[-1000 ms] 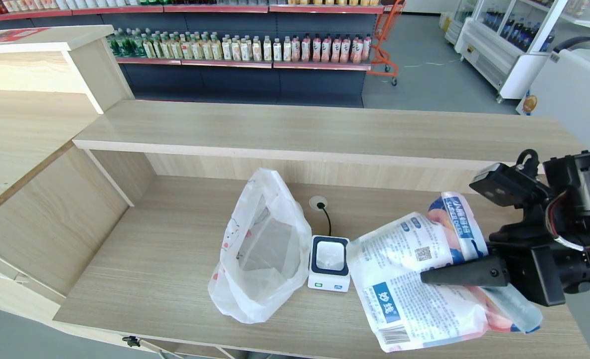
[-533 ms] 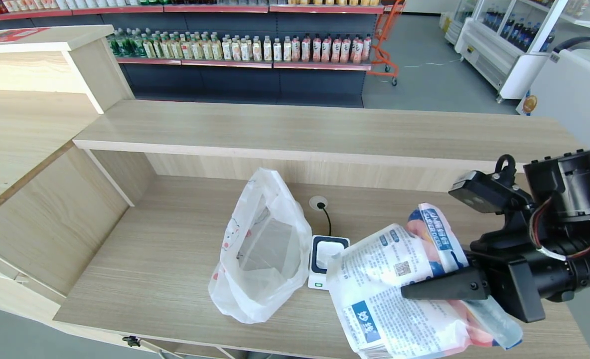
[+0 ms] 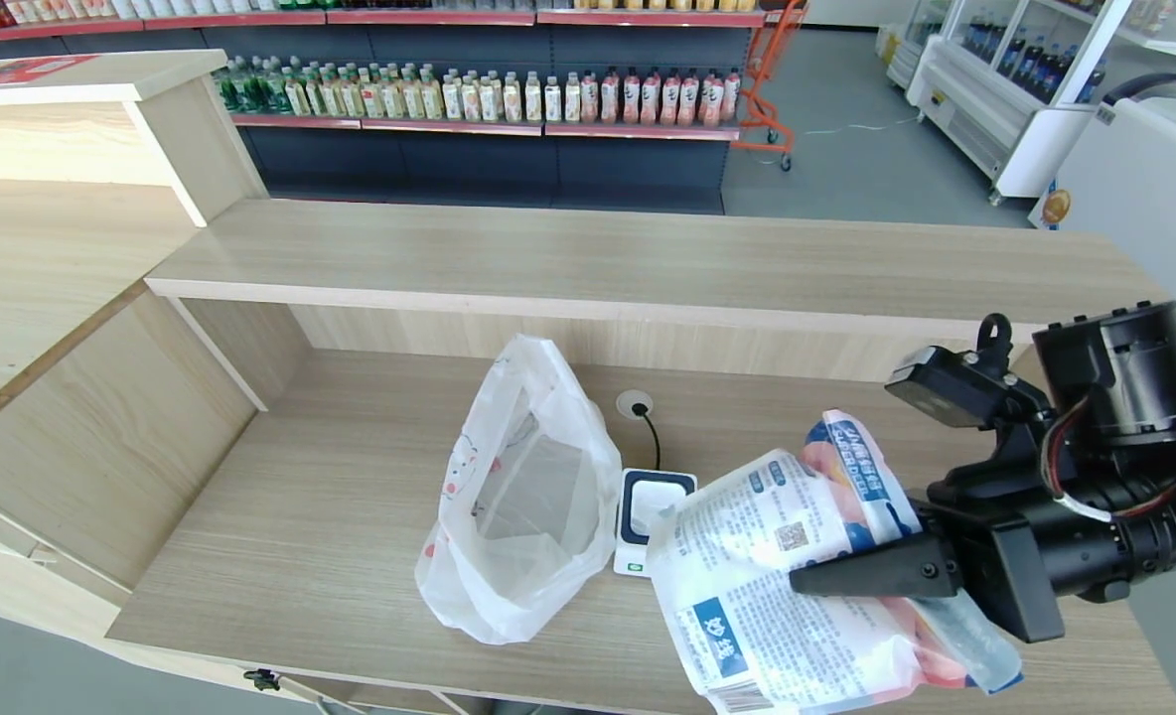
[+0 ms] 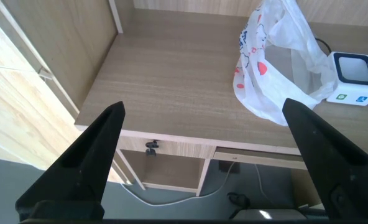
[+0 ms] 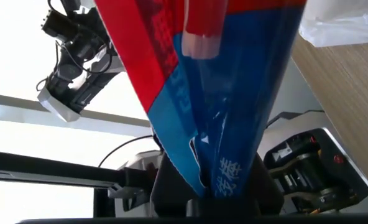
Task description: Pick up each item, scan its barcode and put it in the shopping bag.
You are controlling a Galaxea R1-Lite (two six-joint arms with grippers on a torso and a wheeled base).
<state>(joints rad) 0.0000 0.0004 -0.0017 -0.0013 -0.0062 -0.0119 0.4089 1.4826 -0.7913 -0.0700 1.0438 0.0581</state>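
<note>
White plastic shopping bag (image 3: 523,497) stands open at centre frame and looks empty, so we judge nothing bagged yet. Our right gripper (image 3: 826,581) is clamped on the blue-and-white packet (image 3: 747,576) at lower right, its corner over the scanner (image 3: 640,511); scanning seems in hand. Our left gripper (image 4: 199,118) is spread wide, holding nothing.

Wide counter surface (image 3: 300,556) left of shopping bag (image 3: 523,497), packet (image 3: 777,586) partly covering scanner (image 3: 646,500)
</note>
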